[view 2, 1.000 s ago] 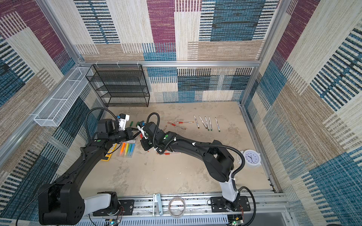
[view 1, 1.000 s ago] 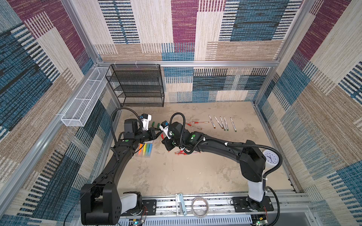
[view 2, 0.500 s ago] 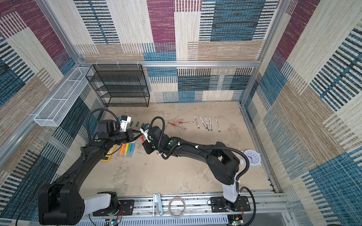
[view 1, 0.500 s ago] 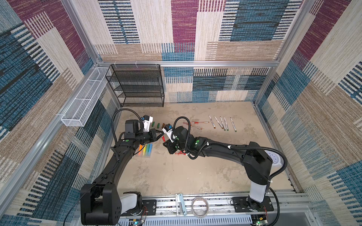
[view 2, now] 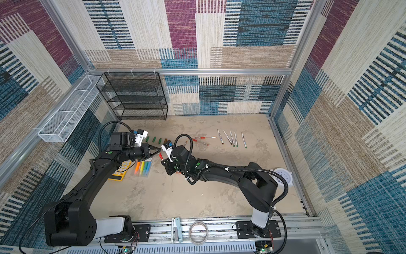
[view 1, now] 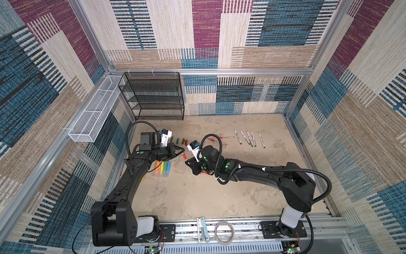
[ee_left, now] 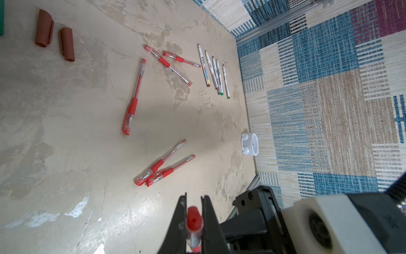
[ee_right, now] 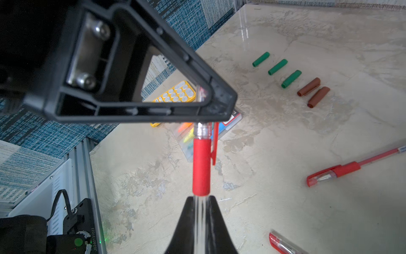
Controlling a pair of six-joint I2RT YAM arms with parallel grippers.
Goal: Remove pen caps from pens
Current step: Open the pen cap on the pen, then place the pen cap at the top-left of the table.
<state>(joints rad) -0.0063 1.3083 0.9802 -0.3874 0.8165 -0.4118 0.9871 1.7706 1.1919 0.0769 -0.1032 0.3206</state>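
Currently the left gripper point(ee_left: 194, 204) is clamping its fingers point(ee_left: 178, 224) on one end of a red pen point(ee_right: 201, 167), low in the middle of the left wrist view, where the red cap point(ee_left: 193, 220) is sitting squeezed between them. The right gripper point(ee_right: 200, 201) is pinching the clear barrel of the same pen just past its red grip band, at the bottom centre of the right wrist view, with its fingers point(ee_right: 186, 220) pressing on both sides.

The pen is spanning the short gap between the two grippers, lifted off the table point(view 1: 197, 198), and is showing left of centre in both top views. The cap's clip is lying alongside the grip band; whether the cap is fully seated I cannot tell.

Further out, three green caps point(ee_right: 277, 67) and two brown caps point(ee_right: 308, 86) are lying loose in a row at the upper right of the right wrist view. Five more red pens point(ee_left: 134, 99) are lying scattered across the middle of the left wrist view, and five white-barrelled pens point(ee_left: 214, 70) are lying side by side above them.

A highlighter pack point(view 1: 163, 169) is lying under the left wrist, with a yellow keypad point(view 2: 119, 173) beside it. A white clock point(ee_left: 251, 147) is standing at the table's right edge.
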